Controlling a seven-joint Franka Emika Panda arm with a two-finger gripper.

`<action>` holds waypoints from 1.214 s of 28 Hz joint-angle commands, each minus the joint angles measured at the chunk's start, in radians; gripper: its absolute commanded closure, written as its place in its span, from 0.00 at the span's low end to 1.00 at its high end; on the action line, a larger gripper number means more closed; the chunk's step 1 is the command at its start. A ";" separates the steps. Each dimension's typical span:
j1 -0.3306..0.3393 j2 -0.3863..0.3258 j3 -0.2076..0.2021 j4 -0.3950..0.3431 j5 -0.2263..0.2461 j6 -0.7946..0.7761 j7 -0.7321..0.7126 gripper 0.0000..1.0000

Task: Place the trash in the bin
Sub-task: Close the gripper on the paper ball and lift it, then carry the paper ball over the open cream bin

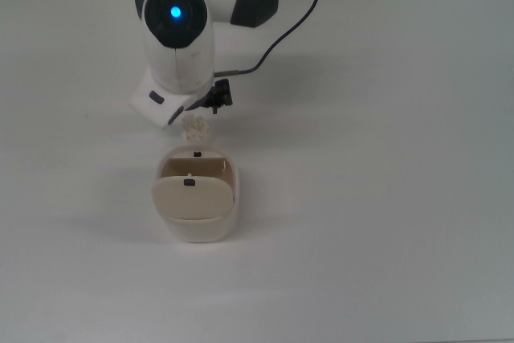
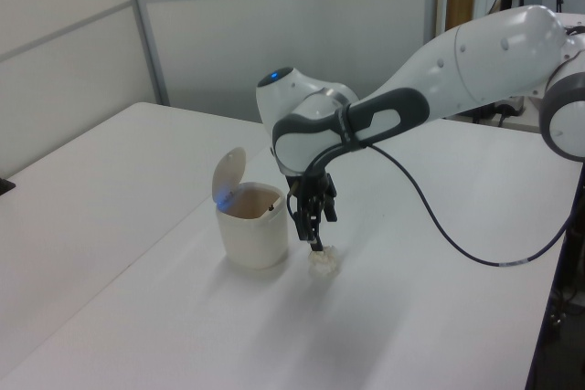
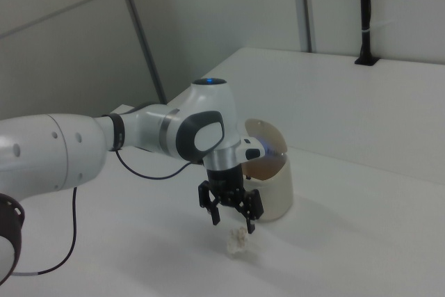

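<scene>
While the bin (image 2: 252, 236) sits on the white table (image 2: 110, 226) with its lid tipped up and its mouth showing, the trash (image 2: 323, 259) lies on the table just to the right of it in the left view. The gripper (image 3: 232, 219) hangs just above the little paper wad. Its two fingers are spread open and hold nothing. The wad is small and light, so the fingers could knock it away as they shut. If they come down crooked, they could close on air or bump the bin.
</scene>
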 commanded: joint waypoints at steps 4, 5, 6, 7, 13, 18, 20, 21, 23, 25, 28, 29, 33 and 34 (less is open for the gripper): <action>0.006 0.038 -0.003 -0.021 -0.023 0.072 -0.016 0.00; 0.008 0.046 -0.003 -0.021 -0.026 0.078 -0.016 0.00; 0.008 0.053 -0.003 -0.021 -0.028 0.083 -0.014 0.01; 0.008 0.056 -0.003 -0.021 -0.030 0.086 -0.014 0.05; 0.009 0.060 -0.003 -0.033 -0.036 0.092 -0.016 0.10; 0.009 0.060 -0.002 -0.046 -0.046 0.094 -0.016 0.25; 0.009 0.060 -0.002 -0.044 -0.046 0.094 -0.016 0.37; 0.009 0.060 -0.002 -0.044 -0.046 0.094 -0.016 0.41; 0.009 0.058 -0.002 -0.044 -0.046 0.094 -0.016 0.51; 0.009 0.053 -0.002 -0.041 -0.046 0.092 -0.016 0.53; 0.006 0.024 -0.002 -0.037 -0.042 0.079 -0.022 0.53; 0.005 0.003 -0.002 -0.037 -0.036 0.077 -0.024 0.53; -0.005 -0.088 -0.003 -0.035 -0.031 0.051 -0.027 0.52; -0.005 -0.101 -0.005 -0.032 -0.031 0.037 -0.031 0.52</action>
